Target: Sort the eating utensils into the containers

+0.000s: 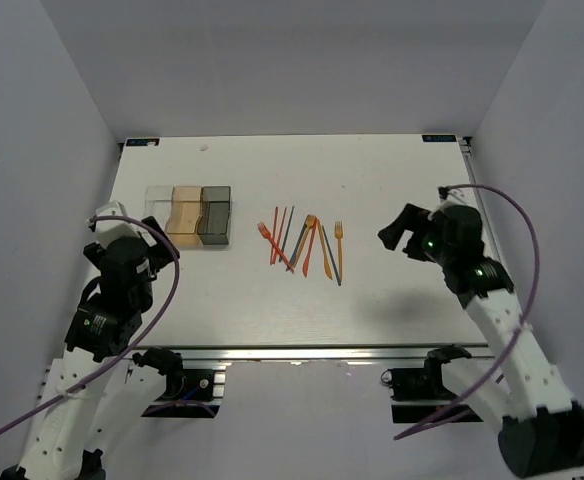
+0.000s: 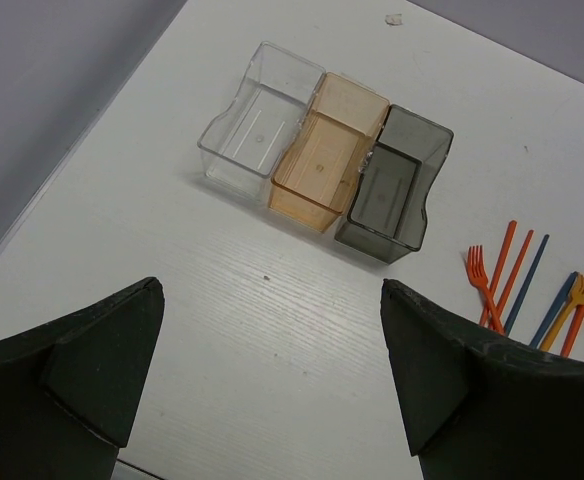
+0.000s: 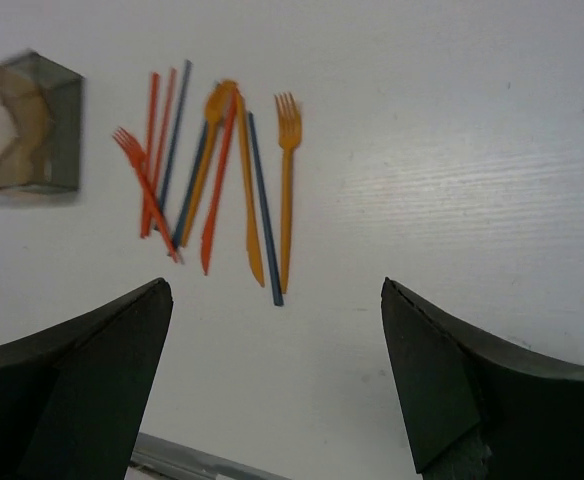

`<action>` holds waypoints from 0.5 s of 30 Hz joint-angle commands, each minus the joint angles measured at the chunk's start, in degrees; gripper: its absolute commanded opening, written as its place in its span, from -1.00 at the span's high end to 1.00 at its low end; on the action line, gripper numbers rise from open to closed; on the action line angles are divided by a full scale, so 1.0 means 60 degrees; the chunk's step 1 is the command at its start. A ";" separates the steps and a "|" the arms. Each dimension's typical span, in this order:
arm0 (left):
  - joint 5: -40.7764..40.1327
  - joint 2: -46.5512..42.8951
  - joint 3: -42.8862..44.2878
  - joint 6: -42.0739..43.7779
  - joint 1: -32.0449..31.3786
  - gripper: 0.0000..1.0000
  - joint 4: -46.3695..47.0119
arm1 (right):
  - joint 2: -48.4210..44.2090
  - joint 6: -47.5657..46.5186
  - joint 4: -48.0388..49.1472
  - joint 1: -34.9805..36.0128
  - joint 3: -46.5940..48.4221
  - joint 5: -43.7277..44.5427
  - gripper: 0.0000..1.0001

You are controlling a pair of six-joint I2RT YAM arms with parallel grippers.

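Several thin orange, red and dark blue utensils (image 1: 303, 245) lie in a loose fan at the table's middle; they also show in the right wrist view (image 3: 217, 190) and at the right edge of the left wrist view (image 2: 532, 295). The three joined containers (image 1: 190, 212), clear, tan-orange and dark grey, stand to their left and look empty in the left wrist view (image 2: 322, 150). My left gripper (image 1: 144, 255) is open and empty, near of the containers. My right gripper (image 1: 394, 235) is open and empty, above the table right of the utensils.
The white table (image 1: 392, 300) ends at a metal rail along the near edge. Grey walls enclose the left, right and back. Purple cables loop from both arms.
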 commanded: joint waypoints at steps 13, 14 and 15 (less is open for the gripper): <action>-0.0378 0.0321 0.0092 -0.0228 -0.0026 -0.96 -0.0181 | 0.8049 -0.0304 0.0552 0.3849 0.3293 0.4335 -0.13; -0.0363 0.0307 0.0093 -0.0214 -0.0026 -0.96 -0.0181 | 0.8239 -0.0275 0.0625 0.3908 0.3395 0.4554 -0.10; -0.0349 0.0321 0.0078 -0.0199 -0.0026 -0.96 -0.0166 | 0.8575 -0.0274 0.0684 0.3894 0.3425 0.4570 -0.07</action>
